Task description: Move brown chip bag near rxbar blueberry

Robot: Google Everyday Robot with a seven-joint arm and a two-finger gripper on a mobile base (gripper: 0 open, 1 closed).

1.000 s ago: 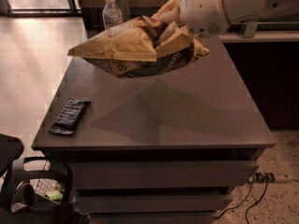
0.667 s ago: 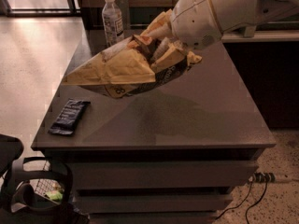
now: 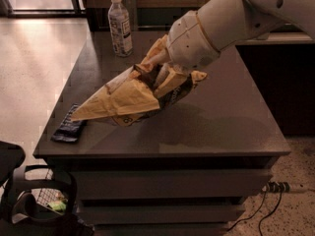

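Note:
The brown chip bag [image 3: 125, 98], tan-yellow with a dark panel, hangs tilted just above the dark table [image 3: 221, 117], its lower left corner pointing at the table's front left. My gripper [image 3: 160, 75] is shut on the bag's upper end, at the end of the white arm reaching in from the upper right. The rxbar blueberry [image 3: 68, 126], a small flat navy bar, lies near the table's front left edge, just left of the bag's lowest corner.
A clear plastic bottle [image 3: 119, 25] stands upright at the back left of the table. Drawers sit under the tabletop. A black basket-like object [image 3: 39, 200] is on the floor at the lower left, and a power strip [image 3: 278, 187] with cables at the lower right.
My gripper has carried the chip bag down and toward the front left of the table, closer to the navy bar. The bag now tilts more steeply.

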